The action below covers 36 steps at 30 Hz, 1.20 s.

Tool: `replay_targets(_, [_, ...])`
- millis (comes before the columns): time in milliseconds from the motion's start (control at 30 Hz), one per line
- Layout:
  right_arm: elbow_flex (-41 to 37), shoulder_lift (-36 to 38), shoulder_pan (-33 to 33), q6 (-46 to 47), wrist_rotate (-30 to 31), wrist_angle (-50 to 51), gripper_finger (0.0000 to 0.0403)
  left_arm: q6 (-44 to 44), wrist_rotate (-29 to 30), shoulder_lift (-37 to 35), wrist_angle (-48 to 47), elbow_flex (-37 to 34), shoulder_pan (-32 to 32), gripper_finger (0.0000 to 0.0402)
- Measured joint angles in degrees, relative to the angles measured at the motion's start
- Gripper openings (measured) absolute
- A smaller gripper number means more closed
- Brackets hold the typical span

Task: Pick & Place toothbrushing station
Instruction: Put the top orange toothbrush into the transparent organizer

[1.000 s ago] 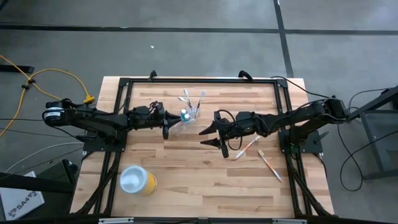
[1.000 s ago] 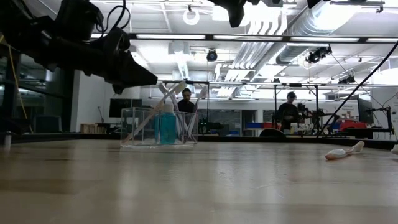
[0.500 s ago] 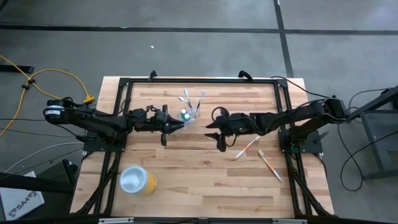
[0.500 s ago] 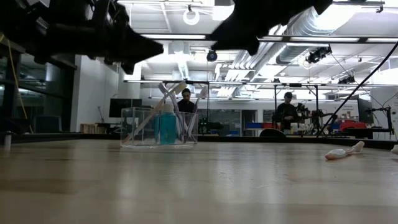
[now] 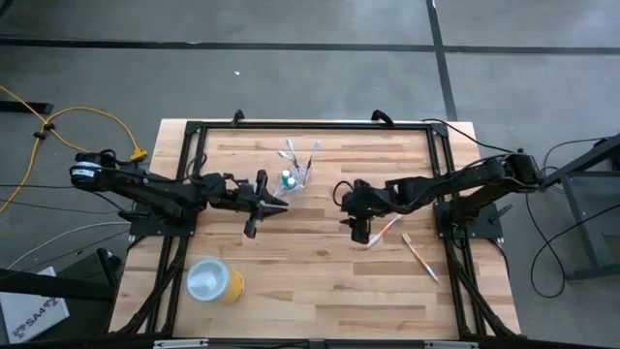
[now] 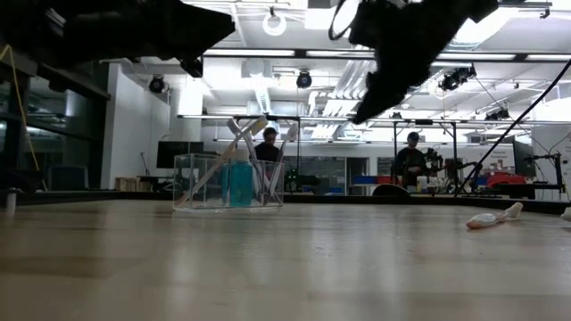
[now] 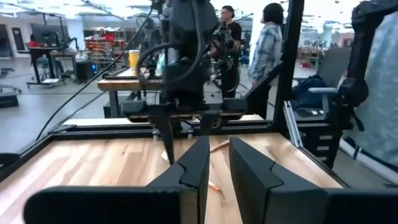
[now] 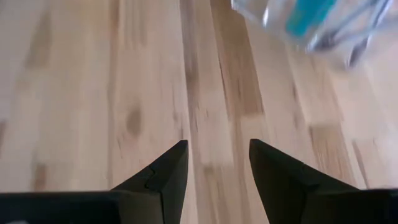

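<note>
The clear plastic cup (image 5: 294,180) stands upright on the table's far middle. It holds several toothbrushes and a blue tube (image 6: 238,183). It also shows in the right wrist view (image 8: 317,18). An orange-handled toothbrush (image 5: 386,230) and a second toothbrush (image 5: 421,257) lie flat on the table at the right. My left gripper (image 5: 276,204) hovers just to the near-left of the cup, empty, with a narrow gap between its fingers (image 7: 219,155). My right gripper (image 5: 356,228) is open and empty, pointing down over bare wood (image 8: 217,155) beside the orange toothbrush's end.
A larger yellow cup with a pale top (image 5: 215,281) stands near the front left. A black frame (image 5: 310,124) runs along the table's far edge and sides. People stand in the room behind the table (image 6: 268,143).
My left gripper has risen and drawn back a little from the cup toward the near edge. My right gripper has moved toward the table's right edge, come down, and tipped from pointing left to pointing down. The cup and the toothbrushes have stayed in place.
</note>
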<state>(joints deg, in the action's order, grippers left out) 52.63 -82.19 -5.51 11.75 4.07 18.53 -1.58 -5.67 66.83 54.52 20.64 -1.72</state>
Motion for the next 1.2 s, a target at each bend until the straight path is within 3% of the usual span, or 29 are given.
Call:
replay_targets(267, [0.0, 0.0, -0.9, 0.4, 0.2, 10.6, 0.0162, -1.7, 1.5, 3.0, -0.2, 0.9, 0.2, 0.0059])
replay_targets(467, [0.0, 0.0, -2.4, 3.3, 0.6, 20.1, 0.0162, -1.7, 0.9, 9.7, -1.7, 6.1, -0.7, 0.0059])
replay_targets(800, [0.0, 0.0, -7.2, 6.9, 6.2, 35.0, 0.0149, 0.7, 0.7, 16.2, -3.6, 12.0, -2.4, 0.0059])
replay_targets(1200, [0.0, 0.0, -10.6, 7.8, 6.3, 38.2, 0.0151, -0.7, 0.7, 16.2, -3.7, 12.0, -2.3, 0.0059])
